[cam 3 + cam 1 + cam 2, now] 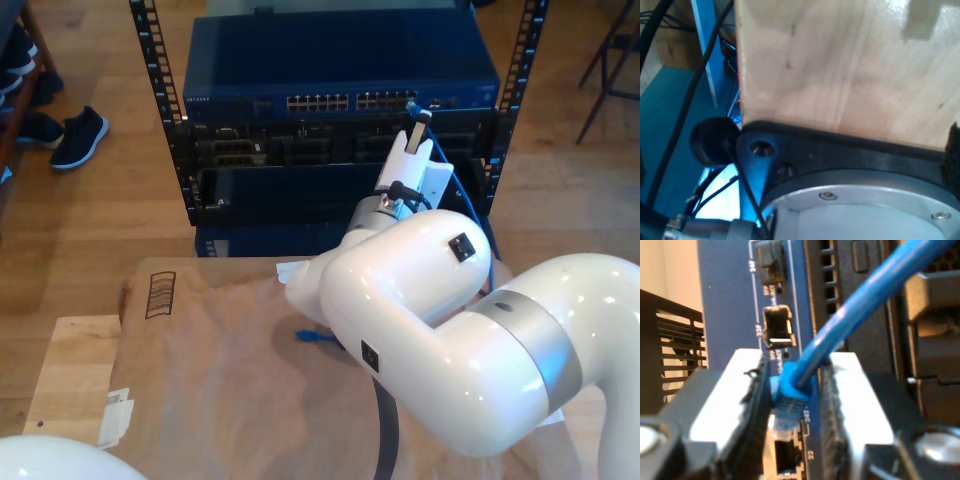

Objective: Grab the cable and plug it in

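My second gripper (791, 407) is shut on the cable (855, 305), pinching its translucent blue plug (789, 402) between the fingers (752, 405). The plug's tip sits right at the blue switch's front panel (730, 300), just above an open port (786, 456) and below another (777, 327). In the exterior view this gripper (418, 118) is up at the switch (340, 70), near the right end of its port row. The cable (466, 200) hangs down from there, and its other plug (313, 337) lies on brown paper.
The switch sits in a black rack (160, 120) with more units (300, 150) beneath it. Brown paper (220, 380) covers the table in front. Shoes (78, 136) lie on the floor at the exterior view's left. The first wrist view faces a pale wooden board (850, 65) and a black bracket (840, 150).
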`<move>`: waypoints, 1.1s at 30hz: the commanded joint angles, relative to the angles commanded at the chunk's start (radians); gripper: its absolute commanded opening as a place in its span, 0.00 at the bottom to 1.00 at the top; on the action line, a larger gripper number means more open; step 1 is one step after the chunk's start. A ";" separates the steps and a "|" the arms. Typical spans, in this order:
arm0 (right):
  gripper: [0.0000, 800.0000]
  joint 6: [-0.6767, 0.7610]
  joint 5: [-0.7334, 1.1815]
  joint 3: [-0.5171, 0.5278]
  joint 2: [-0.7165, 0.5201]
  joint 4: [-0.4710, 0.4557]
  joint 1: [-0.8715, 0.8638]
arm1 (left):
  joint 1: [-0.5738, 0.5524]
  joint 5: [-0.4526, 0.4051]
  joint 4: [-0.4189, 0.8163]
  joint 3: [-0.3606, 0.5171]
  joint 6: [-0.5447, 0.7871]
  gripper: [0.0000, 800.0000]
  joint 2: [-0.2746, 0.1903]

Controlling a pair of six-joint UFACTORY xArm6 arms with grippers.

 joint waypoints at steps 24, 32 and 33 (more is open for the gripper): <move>0.00 -0.048 -0.091 -0.021 -0.009 0.138 0.041 | 0.000 0.000 0.000 0.000 0.000 1.00 0.000; 0.00 -0.075 -0.091 -0.109 0.026 0.150 0.043 | 0.000 0.000 0.002 0.000 0.000 1.00 0.000; 0.00 -0.080 -0.091 -0.117 0.029 0.150 0.043 | 0.000 0.000 0.000 0.000 0.000 1.00 0.000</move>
